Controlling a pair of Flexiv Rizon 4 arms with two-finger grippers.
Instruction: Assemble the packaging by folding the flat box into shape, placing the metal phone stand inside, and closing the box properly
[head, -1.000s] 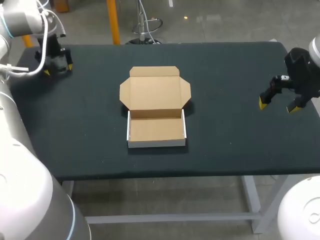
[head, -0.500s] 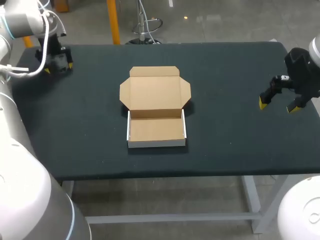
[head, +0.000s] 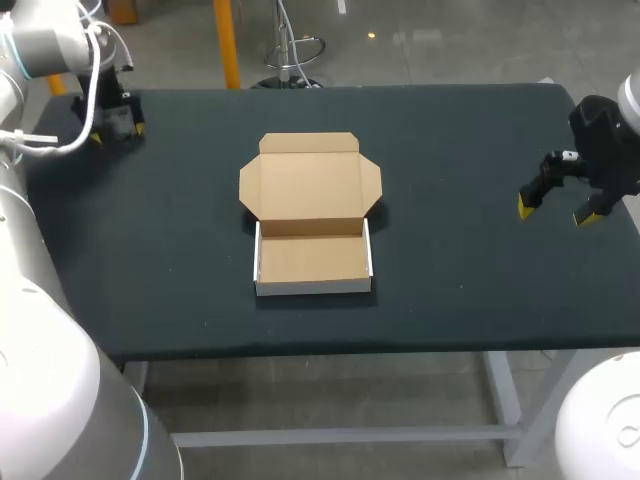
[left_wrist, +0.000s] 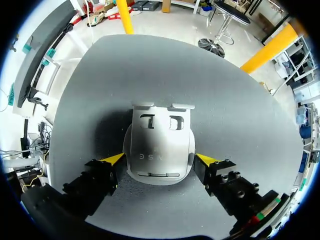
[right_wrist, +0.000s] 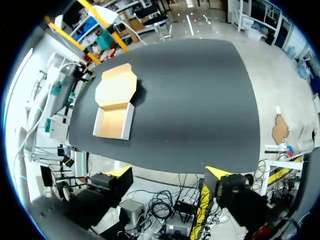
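At the tabletop's (head: 470, 300) far left corner, the left gripper (left_wrist: 159, 160) hangs over the metal phone stand (left_wrist: 159, 142). Its fingers are spread to either side and seemingly not pinching, placed for a pickup. The box (head: 313, 262) sits mid-tabletop, folded, its lid laid back to receive the stand. Near the right edge, the right gripper (head: 557, 212) hovers released and empty, likely parked clear.

From above and behind, we look down on the whole table (head: 470, 280). Our left wrist camera sits close over it, facing the metal phone stand (left_wrist: 159, 150) between the fingers of our left gripper (left_wrist: 160, 159). Our right wrist camera hangs far back beyond the table's edge. It shares with the head view the box (right_wrist: 114, 106), well ahead of our right gripper (right_wrist: 166, 172).
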